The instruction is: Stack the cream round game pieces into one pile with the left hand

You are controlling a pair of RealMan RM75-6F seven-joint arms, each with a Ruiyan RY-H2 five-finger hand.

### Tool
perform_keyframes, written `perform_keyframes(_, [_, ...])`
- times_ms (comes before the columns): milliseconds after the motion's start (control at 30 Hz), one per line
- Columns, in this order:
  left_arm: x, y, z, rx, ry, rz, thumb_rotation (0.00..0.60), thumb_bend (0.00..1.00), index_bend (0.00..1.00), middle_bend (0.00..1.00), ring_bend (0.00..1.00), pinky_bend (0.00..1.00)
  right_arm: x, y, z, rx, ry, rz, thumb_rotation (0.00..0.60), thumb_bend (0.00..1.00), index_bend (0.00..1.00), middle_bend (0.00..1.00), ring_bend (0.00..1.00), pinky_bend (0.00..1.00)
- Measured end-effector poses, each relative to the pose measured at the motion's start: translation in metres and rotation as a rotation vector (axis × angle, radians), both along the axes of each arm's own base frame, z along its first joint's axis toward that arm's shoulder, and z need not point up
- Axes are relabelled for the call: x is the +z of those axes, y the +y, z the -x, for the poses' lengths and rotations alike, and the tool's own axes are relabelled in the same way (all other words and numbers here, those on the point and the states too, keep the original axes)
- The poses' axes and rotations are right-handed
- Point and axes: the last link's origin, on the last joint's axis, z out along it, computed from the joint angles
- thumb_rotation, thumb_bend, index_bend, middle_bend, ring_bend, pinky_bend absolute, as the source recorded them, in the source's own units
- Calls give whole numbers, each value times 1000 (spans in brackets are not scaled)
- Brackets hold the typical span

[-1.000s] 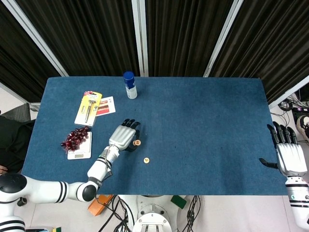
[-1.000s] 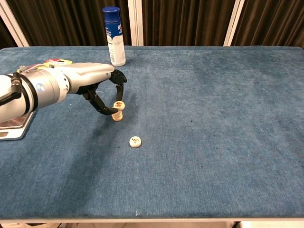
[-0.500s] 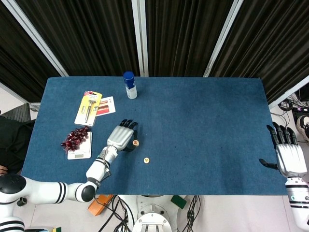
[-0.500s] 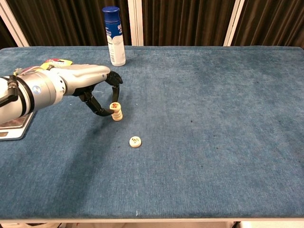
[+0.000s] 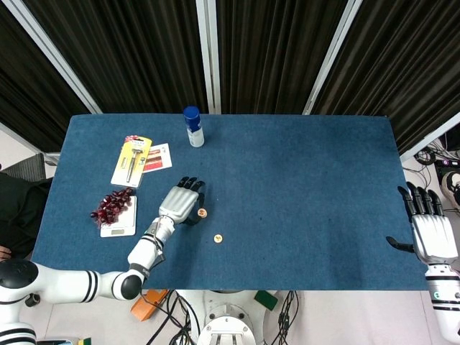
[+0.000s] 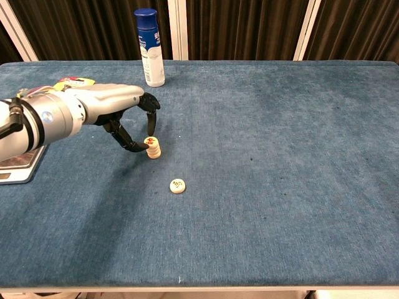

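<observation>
Left robot hand (image 6: 124,115) arched over pile (image 6: 153,148), fingertips at top piece

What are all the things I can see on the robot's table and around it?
Stack of game pieces: one pile, cream, left of table centre, at the left robot hand's fingertips.
Loose game piece: one, cream, just in front of the pile.
Spray bottle: one, white with blue cap, back edge.
Tool in yellow card pack: one, far left.
Small card: one, white and red, beside the pack.
Grapes: one dark red bunch, on the scale.
Scale: one, white, left edge.
Table: one, blue cloth.
Left robot hand: silver and black, fingers around the pile.
Right robot hand: silver and black, at the table's right edge, holding nothing.
</observation>
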Motion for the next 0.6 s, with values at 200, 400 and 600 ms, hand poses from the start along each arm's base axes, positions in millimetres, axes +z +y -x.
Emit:
perform_keyframes(200, [1,0,-1,-2,-4,-3,599,300,426,102,0,0,0,0,0,0,0,1,600,91,0,24,0,23])
perform_keyframes(400, [11,-6,-12,-54,-42,-22,599,298,416,103,0,0,1,-1,-1,3,1,4,600,91,0,24,0,23])
perform_keyframes(600, [13,-21,-31,-187,-61,-20,598,298,416,101,0,0,0,0,-1,7,1,2,600,91,0,24,0,23])
